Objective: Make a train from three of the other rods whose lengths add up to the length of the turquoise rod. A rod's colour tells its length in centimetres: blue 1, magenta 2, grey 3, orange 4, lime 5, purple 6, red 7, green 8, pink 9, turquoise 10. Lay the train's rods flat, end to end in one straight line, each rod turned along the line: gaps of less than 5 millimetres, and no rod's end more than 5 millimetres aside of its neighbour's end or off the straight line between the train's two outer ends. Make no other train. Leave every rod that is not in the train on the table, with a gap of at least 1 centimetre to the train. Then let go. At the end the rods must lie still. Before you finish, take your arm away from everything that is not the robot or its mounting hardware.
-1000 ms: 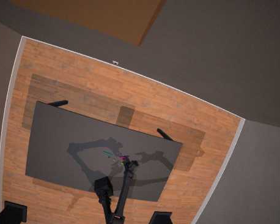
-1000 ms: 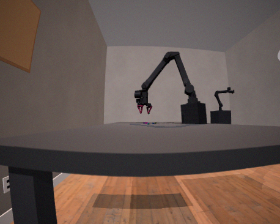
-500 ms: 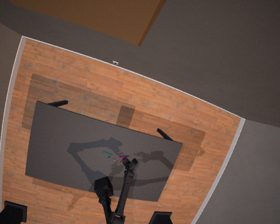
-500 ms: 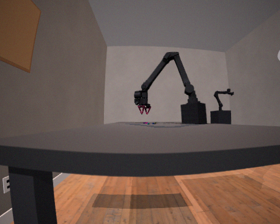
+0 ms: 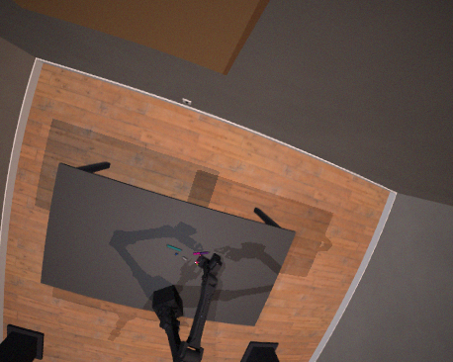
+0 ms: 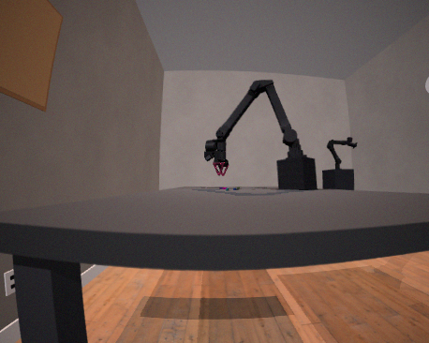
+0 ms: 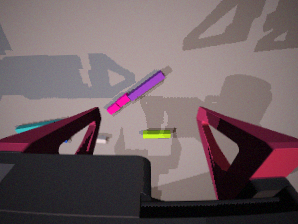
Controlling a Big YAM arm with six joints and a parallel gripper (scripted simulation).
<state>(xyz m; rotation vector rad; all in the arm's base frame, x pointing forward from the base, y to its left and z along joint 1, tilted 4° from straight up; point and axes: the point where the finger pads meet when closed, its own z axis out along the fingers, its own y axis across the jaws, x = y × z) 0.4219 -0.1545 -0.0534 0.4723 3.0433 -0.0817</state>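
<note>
I'm over the counter [image 5: 94, 213] [image 6: 211, 213] [image 7: 55, 32] with my tool [image 5: 199, 262] [image 6: 221, 174] [image 7: 148, 112] released, its two fingers spread wide and nothing between them. The exterior view gives me what the other two can't: my fingertips hang above the surface, touching no rod.

Now to the wrist view, and here's the train, just left of the upper middle: a purple rod [image 5: 205, 253] [image 7: 146, 85] slanting down-left into two magenta rods [image 5: 197, 253] [image 7: 123, 100], roughly in one line. I can pick out three pieces there; from the top they blur into one streak. Whether there's a slight gap or sideways step at the joints, I can't tell.

Below them, just right of the middle, lies the lime rod [image 7: 157, 134], flat and well apart from the purple one. I can't make it out from the top, where my arm [image 5: 208, 284] [image 6: 239, 110] crowds that spot.

Over left in the wrist view, one finger cuts across the turquoise rod [image 5: 174, 247] [image 7: 37, 126], while the top view shows it lying left of the train. The blue rod [image 5: 176, 254] [image 7: 67, 141] is a mere speck through the finger's opening, and the grey rod [image 5: 185, 258] [image 7: 102, 139] sits just beside that finger. From the exterior, they're all tiny coloured dabs.
</note>
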